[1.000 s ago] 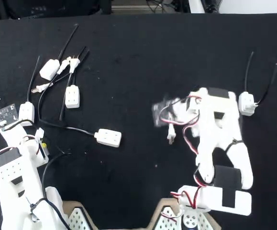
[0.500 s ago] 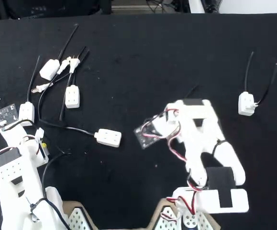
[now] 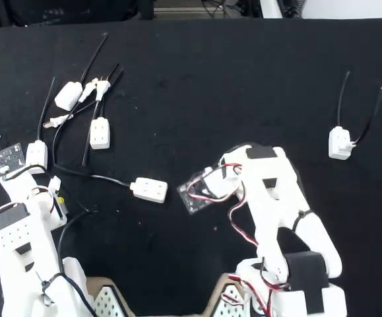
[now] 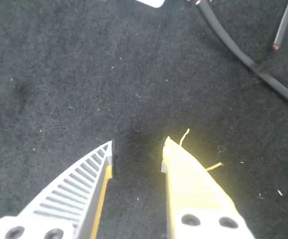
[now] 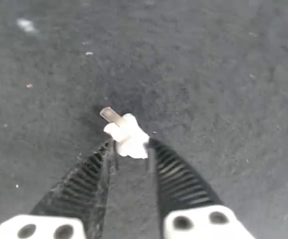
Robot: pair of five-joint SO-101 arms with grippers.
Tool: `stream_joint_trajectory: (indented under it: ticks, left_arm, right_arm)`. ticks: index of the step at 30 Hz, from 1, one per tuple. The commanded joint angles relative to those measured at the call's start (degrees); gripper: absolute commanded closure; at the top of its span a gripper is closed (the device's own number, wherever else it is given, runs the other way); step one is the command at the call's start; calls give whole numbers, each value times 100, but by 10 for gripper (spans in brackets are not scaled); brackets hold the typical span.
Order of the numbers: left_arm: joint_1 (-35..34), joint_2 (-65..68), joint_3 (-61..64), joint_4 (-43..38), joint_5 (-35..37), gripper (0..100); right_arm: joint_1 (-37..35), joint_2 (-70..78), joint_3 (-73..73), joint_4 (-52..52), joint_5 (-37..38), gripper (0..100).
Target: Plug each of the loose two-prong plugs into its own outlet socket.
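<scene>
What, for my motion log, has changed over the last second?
The right arm swung left and drew back toward the white rectangular outlet block, its hand clamped on a small white two-prong plug. The left arm and the remaining white sockets stayed put.

White two-prong plug [image 5: 129, 134] pinched between black fingers [image 5: 176, 174], prongs outward, white outlet socket [image 3: 149, 190] lying flat nearby

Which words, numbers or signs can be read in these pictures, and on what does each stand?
No text can be read.
The small circuit board at the table's left side: tiny marks, too small to read.
The white outlet socket near the table's middle: no print visible.
The plug held in the right hand: no print visible.
</scene>
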Motion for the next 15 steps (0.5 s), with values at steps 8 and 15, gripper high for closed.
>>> stream_joint_trajectory:
  ticks: [8, 15]
  left_arm:
    - [-40, -97, -48, -35, 26, 833]
    - [-40, -97, -40, -26, 26, 833]
  right_arm:
    - [-273, -277, -321, 79, -3692, 988]
    - [-211, -277, -505, 193, -6057, 988]
